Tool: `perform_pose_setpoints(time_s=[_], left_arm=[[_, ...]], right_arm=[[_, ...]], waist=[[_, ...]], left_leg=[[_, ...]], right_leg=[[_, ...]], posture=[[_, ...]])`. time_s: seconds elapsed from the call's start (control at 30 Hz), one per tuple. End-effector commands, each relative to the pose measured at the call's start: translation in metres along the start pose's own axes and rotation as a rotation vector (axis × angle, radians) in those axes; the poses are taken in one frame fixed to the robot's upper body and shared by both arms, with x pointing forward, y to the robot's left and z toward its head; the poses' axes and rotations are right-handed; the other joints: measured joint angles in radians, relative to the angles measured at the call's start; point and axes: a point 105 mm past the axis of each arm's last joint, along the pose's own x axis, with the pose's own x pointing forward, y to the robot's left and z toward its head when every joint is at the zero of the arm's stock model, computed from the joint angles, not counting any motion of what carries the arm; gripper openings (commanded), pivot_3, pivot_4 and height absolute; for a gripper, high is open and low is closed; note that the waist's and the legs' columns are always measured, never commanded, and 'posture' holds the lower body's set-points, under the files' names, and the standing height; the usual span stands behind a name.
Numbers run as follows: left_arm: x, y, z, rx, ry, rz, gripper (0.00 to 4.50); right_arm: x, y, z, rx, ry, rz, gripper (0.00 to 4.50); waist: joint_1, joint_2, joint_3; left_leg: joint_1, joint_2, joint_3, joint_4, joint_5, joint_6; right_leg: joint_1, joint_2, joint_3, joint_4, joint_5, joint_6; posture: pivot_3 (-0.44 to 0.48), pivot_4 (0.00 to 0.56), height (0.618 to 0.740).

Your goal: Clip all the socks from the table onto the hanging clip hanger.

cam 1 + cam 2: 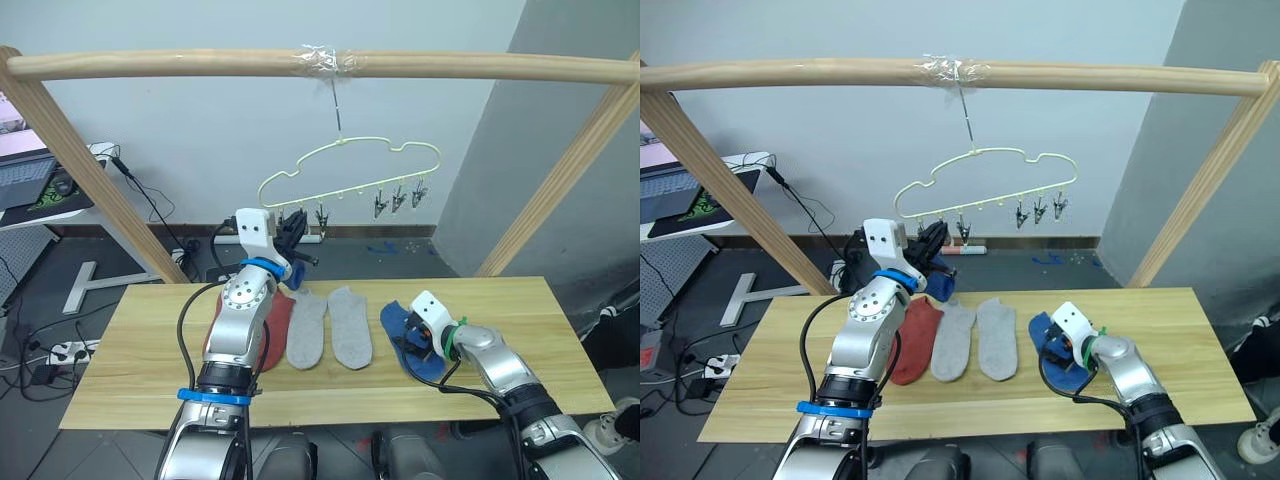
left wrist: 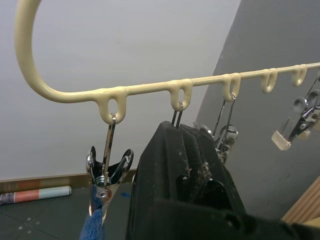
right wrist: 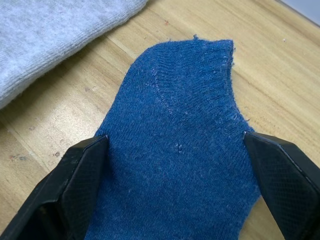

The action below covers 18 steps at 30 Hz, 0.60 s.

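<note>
1. The left end effector [image 1: 932,243], left of centre in the head view, is raised to the clip hanger [image 1: 975,183]. Its black fingers [image 2: 182,165] are pressed together around the second clip from the hanger's left end; the clip's wire rises from between them.
2. The neighbouring end clip [image 2: 106,172] already grips a scrap of blue fabric, apparently a blue sock [image 1: 940,282] hanging behind the arm.
3. The right end effector [image 1: 1068,348], lower right of centre, rests on the table [image 1: 780,370] with its fingers spread wide on either side of a second blue sock [image 3: 185,165], touching but not yet pinching it.
4. Judged step: one sock is hung, and the left arm is squeezing the next clip while the right prepares to pick up. Next, the right fingers must close on the sock near its cuff and lift it up to the clip.
5. Two grey socks [image 1: 975,340] and a rust-red sock [image 1: 915,338] lie flat mid-table.
6. The left arm is bent steeply upward; the right reaches low and forward.
</note>
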Motion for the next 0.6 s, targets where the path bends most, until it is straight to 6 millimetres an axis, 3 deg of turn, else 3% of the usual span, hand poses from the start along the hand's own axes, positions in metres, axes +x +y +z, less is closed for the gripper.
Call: perform_pose_setpoints(time_s=[0.03, 0.13, 0.5, 0.6], left_arm=[[0.001, 0.0, 0.01, 0.012, -0.037, 0.004, 0.0], [0.001, 0.001, 0.01, 0.013, -0.038, 0.005, 0.0], [0.0, -0.001, 0.01, 0.01, -0.038, -0.003, 0.0], [0.001, -0.001, 0.01, 0.011, -0.039, -0.003, 0.0]], right_arm=[[0.002, 0.005, -0.028, -0.045, 0.094, 0.021, 4.49], [0.001, 0.007, -0.036, -0.033, 0.111, 0.03, 3.97], [0.0, 0.008, -0.037, 0.044, 0.095, 0.045, 0.18], [-0.001, 0.009, -0.036, 0.04, 0.09, 0.053, 0.02]], waist=[[0.0, 0.0, 0.0], [0.0, 0.0, 0.0], [0.002, 0.0, 0.0], [0.003, 0.0, 0.0]], left_leg=[[0.0, 0.0, 0.0, 0.0, 0.0, 0.0], [0.001, 0.0, 0.0, 0.0, 0.0, 0.0], [0.013, -0.001, -0.002, 0.0, -0.001, 0.003], [0.013, -0.001, -0.002, 0.0, -0.001, 0.003]], right_leg=[[0.0, 0.0, 0.0, 0.0, 0.0, 0.0], [0.001, 0.0, 0.0, 0.0, 0.0, 0.001], [0.016, 0.0, -0.001, -0.003, -0.003, 0.005], [0.016, 0.0, -0.001, -0.003, -0.003, 0.005]], posture=[[-0.004, 0.164, 0.74], [0.001, 0.161, 0.74], [-0.001, 0.149, 0.74], [-0.001, 0.147, 0.74]])
